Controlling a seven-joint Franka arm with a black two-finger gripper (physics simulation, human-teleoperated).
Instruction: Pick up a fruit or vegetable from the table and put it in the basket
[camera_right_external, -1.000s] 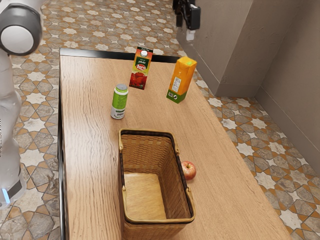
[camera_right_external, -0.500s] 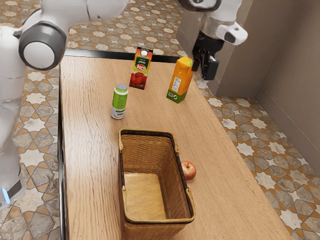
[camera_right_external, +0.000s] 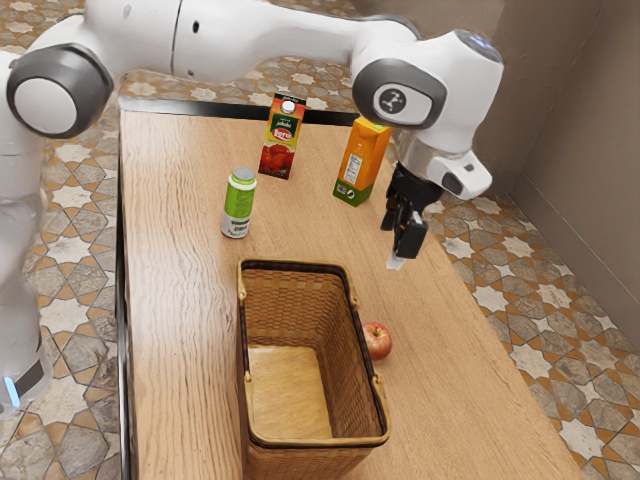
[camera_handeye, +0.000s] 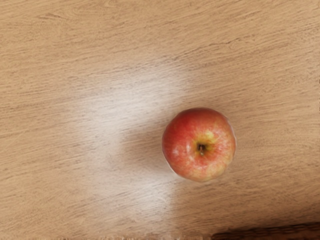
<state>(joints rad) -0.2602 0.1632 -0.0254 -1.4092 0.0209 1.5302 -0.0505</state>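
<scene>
In the exterior view, the arm (camera_right_external: 235, 40) came in from the upper left and crossed the top of the frame, then bent downward at the upper right. The gripper (camera_right_external: 394, 244) hung right of centre, pointing down over the table (camera_right_external: 180, 310), above and a little to the right of the apple in the frame. Its two fingers stood spread, with a gap between them and nothing pinched.

The apple (camera_right_external: 378, 342) sat on the wood right of centre, just beside the basket's right-hand wall, outside it; the rim hid a sliver of its left side. The basket (camera_right_external: 315, 441) stood upright at the lower centre, its pale bottom in sight. At the upper centre stood the red carton (camera_right_external: 281, 140), with the orange carton (camera_right_external: 357, 165) to its right and partly behind the arm. The can (camera_right_external: 238, 203) stood left of centre, between the red carton and the basket. Patterned tiles (camera_right_external: 70, 370) lay around the table, and a grey wall (camera_right_external: 590, 180) rose at the upper right.

In the wrist view, the apple lay on the table below the gripper, its stem hollow facing up. A dark woven strip of the basket lay near it, with bare wood between the two. A pale shine (camera_handeye: 112, 112) spread over the wood beside the apple.
</scene>
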